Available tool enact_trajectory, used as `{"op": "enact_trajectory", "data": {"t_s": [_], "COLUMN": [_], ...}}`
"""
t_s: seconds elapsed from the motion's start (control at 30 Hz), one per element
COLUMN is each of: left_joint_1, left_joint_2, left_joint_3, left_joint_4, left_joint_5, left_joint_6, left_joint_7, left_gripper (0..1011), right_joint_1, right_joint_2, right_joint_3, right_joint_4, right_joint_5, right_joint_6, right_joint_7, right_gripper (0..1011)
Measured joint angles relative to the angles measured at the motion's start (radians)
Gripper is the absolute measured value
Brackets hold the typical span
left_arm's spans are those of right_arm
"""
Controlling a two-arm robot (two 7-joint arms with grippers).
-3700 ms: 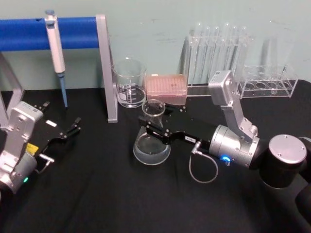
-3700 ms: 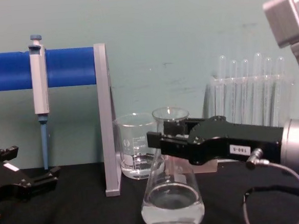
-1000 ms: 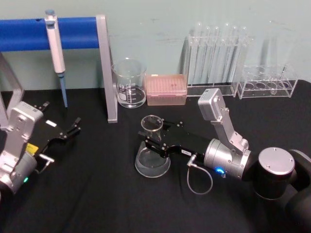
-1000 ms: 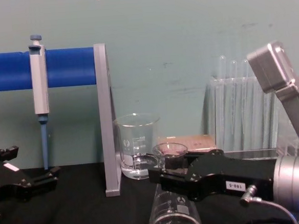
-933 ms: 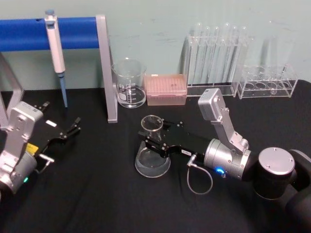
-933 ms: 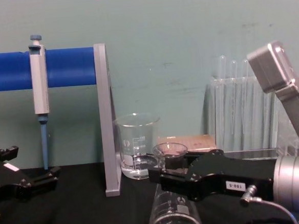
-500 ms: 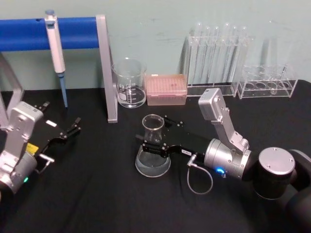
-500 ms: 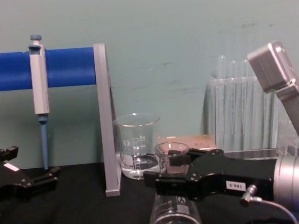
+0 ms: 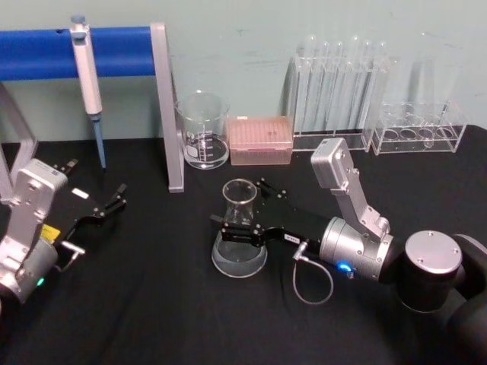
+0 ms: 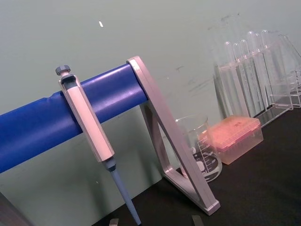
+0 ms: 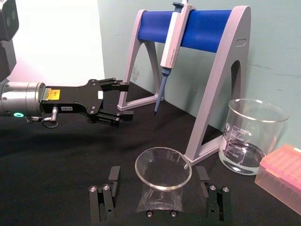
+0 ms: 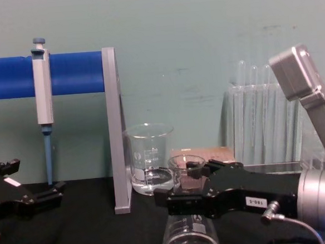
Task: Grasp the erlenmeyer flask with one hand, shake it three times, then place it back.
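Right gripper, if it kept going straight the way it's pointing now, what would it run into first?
The erlenmeyer flask: the right gripper points toward the robot's left with open fingers either side of the flask's neck, so its palm would probably meet the glass first. Beyond the flask lies bare black table.

Pale green wall (image 9: 251,30), black tabletop (image 9: 152,304), even indoor light

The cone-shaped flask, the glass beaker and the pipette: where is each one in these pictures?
erlenmeyer flask (image 9: 239,255), head view, on its wide base.
glass beaker (image 9: 202,131), head view, on its side wall.
pipette (image 12: 43,85), chest view, on its grey body.
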Motion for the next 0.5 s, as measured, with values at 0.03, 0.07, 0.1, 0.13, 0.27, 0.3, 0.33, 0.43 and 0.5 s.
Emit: {"op": "enact_trajectory", "data": {"t_s": [0.03, 0.07, 0.1, 0.13, 0.27, 0.3, 0.33, 0.43, 0.5], "left_joint_1": [0.0, 0.0, 0.0, 0.0, 0.0, 0.0, 0.0, 0.0, 0.0], "left_joint_2": [0.0, 0.0, 0.0, 0.0, 0.0, 0.0, 0.0, 0.0, 0.0], "left_joint_3": [0.0, 0.0, 0.0, 0.0, 0.0, 0.0, 0.0, 0.0, 0.0], "left_joint_4": [0.0, 0.0, 0.0, 0.0, 0.0, 0.0, 0.0, 0.0, 0.0], "left_joint_5": [0.0, 0.0, 0.0, 0.0, 0.0, 0.0, 0.0, 0.0, 0.0], "left_joint_6": [0.0, 0.0, 0.0, 0.0, 0.0, 0.0, 0.0, 0.0, 0.0], "left_joint_7": [0.0, 0.0, 0.0, 0.0, 0.0, 0.0, 0.0, 0.0, 0.0], "left_gripper": [1001, 1001, 1001, 1001, 1001, 1001, 1001, 1001, 1001], "right_joint_1": [0.0, 0.0, 0.0, 0.0, -0.009, -0.01, -0.013, -0.027, -0.039], "right_joint_2": [0.0, 0.0, 0.0, 0.0, 0.013, 0.016, 0.02, 0.04, 0.058], "right_joint_3": [0.0, 0.0, 0.0, 0.0, 0.009, 0.01, 0.012, 0.017, 0.02], "right_joint_4": [0.0, 0.0, 0.0, 0.0, -0.014, -0.017, -0.022, -0.047, -0.068], "right_joint_5": [0.0, 0.0, 0.0, 0.002, 0.021, 0.023, 0.025, 0.037, 0.046], "right_joint_6": [0.0, 0.0, 0.0, 0.0, 0.002, 0.002, 0.002, 0.006, 0.007], "right_joint_7": [0.0, 0.0, 0.0, 0.002, 0.02, 0.022, 0.025, 0.036, 0.044], "right_gripper": [1000, 1000, 1000, 1000, 1000, 1000, 1000, 1000, 1000]}}
